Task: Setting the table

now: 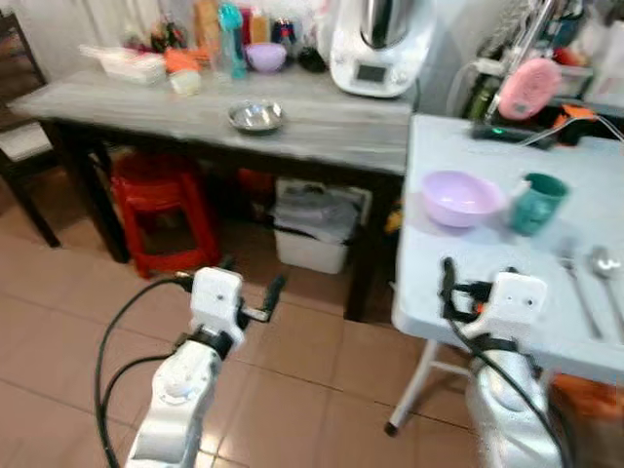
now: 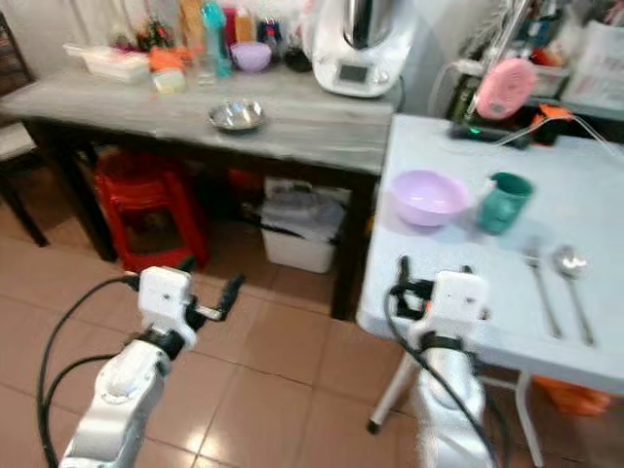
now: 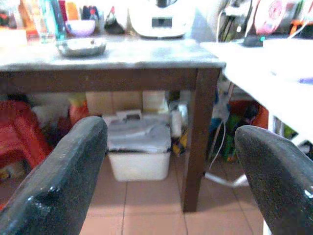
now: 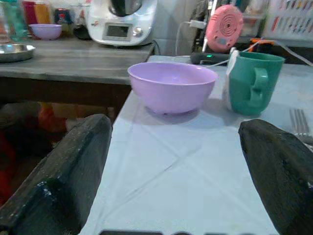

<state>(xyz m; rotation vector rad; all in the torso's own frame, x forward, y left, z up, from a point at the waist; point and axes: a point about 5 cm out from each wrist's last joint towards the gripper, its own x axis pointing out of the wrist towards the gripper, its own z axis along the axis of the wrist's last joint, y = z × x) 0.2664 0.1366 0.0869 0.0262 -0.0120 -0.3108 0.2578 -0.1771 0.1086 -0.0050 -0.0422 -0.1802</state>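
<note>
While the lilac bowl and green mug already sat together on the white table, with fork and spoon beside them, my right gripper was moving fast at the table's edge, jaws spread wide and facing the bowl. My left gripper hung over the floor, likewise spread and empty.

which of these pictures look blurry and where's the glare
Both eye views are soft, blurring the fork and spoon; the right wrist view is sharpest on the purple bowl; the left wrist view washes out the white table.
</note>
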